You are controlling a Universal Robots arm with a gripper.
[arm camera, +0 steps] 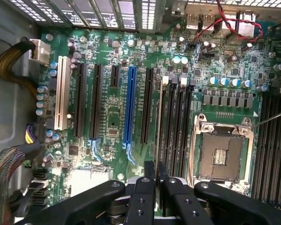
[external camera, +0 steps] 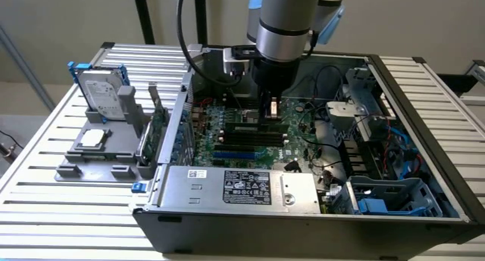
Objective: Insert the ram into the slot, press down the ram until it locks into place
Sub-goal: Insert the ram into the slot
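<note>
Gripper (arm camera: 156,166) clenched on ram (arm camera: 158,119), edge-on — long axis parallel w/ slot (arm camera: 170,122)

Upright arm (external camera: 284,22), wrist straight down, claw (arm camera: 156,172) fingers (arm camera: 147,187) close together

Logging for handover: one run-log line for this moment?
hand: low over motherboard | ram: alongside the empty black slots | latched: cannot tell

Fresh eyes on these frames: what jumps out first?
The silver robot arm reaches down into the open dark grey computer case at the exterior view's centre. In the wrist view the bright blue long socket stands out on the large green motherboard, and the black gripper hangs over the row of long narrow black slots beside the square metal processor socket.
</note>
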